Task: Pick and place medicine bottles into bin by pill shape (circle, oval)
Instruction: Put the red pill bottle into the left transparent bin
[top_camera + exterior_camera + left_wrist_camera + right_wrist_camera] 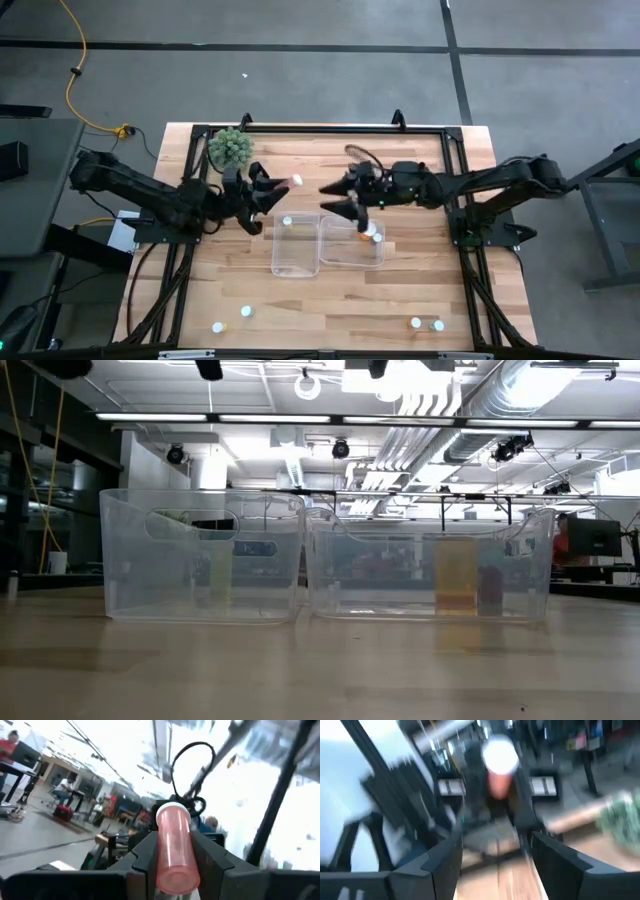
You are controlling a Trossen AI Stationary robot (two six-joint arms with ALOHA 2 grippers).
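A medicine bottle (pixel 173 851) with a pinkish-orange body and a white cap (pixel 297 181) is held in the air above the table's middle, just beyond the clear bins' far side, with my left gripper (pixel 278 188) shut on it. My right gripper (pixel 326 198) faces it from the table's right. It is open and holds nothing, and its fingertips stand a little short of the cap. The right wrist view shows the same bottle (pixel 499 767) cap-on, straight ahead between my right fingers. Other medicine bottles stand in the bins (pixel 371 230) and on the table (pixel 246 312). My left gripper pinches the bottle's body (pixel 172 865) between its two fingers (pixel 142 852). The fingers come from the table's left, tipped slightly up, and lie along the bottle. The capped end (pixel 172 813) sticks out past the fingertips toward the right arm. The bottle is lifted clear.
Two clear bins stand side by side at the table's middle, the left bin (pixel 295 262) and the right bin (pixel 350 258). A fuzzy green plant ball (pixel 232 148) sits at the far left. Loose bottles stand near the front edge at left (pixel 218 327) and right (pixel 416 322).
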